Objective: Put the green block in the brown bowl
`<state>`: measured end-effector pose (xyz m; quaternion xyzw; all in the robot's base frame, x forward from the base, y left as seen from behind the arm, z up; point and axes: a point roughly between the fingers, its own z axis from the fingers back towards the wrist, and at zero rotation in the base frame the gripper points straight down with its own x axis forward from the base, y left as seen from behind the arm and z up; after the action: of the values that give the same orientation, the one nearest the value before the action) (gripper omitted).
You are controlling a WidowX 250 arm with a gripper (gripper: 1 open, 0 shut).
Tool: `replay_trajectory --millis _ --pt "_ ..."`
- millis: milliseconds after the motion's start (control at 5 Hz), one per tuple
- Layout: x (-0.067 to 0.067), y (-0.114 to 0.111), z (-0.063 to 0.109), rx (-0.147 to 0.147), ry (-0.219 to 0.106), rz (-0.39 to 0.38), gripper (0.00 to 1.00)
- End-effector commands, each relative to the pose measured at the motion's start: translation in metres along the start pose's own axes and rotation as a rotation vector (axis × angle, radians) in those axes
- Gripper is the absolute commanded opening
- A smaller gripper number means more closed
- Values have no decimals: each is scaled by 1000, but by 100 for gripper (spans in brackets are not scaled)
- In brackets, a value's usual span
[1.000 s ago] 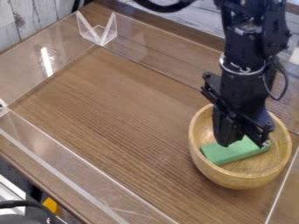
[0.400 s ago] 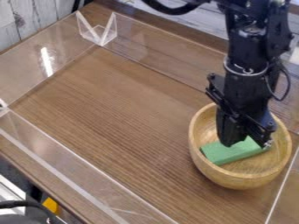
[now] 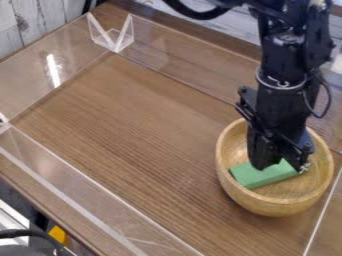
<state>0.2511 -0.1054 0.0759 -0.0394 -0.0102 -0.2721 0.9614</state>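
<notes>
And the change here is a small one: the black robotic arm [image 3: 283, 66] is shifting only slightly over the far side of the round, light tan-brown wooden bowl [image 3: 275, 208], its upper joints sitting a touch differently than a second ago; the flat, bright green rectangular block [image 3: 258, 177], meanwhile, is keeping practically the same place, lying inside the bowl, slanting across the bottom with its near end well within the thick rim. The black tool [image 3: 278, 158] is hanging low into the bowl, right at the block's far end; it is staying open, though the fingertips are partly lost against dark parts.

For the task, this is looking very nearly done; the block is where it's wanted, and the bowl is holding its place on the brown wooden surface [image 3: 131, 122]. What seems to be remaining is a clean parting: rising straight, so that neither block nor rim is getting dragged along.
</notes>
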Motion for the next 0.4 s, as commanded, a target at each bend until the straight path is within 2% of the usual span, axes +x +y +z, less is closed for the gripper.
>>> replay_trajectory --millis 0,200 --pt "11 5 13 7 -55 2 0" --pt "11 5 13 5 -54 -2 0"
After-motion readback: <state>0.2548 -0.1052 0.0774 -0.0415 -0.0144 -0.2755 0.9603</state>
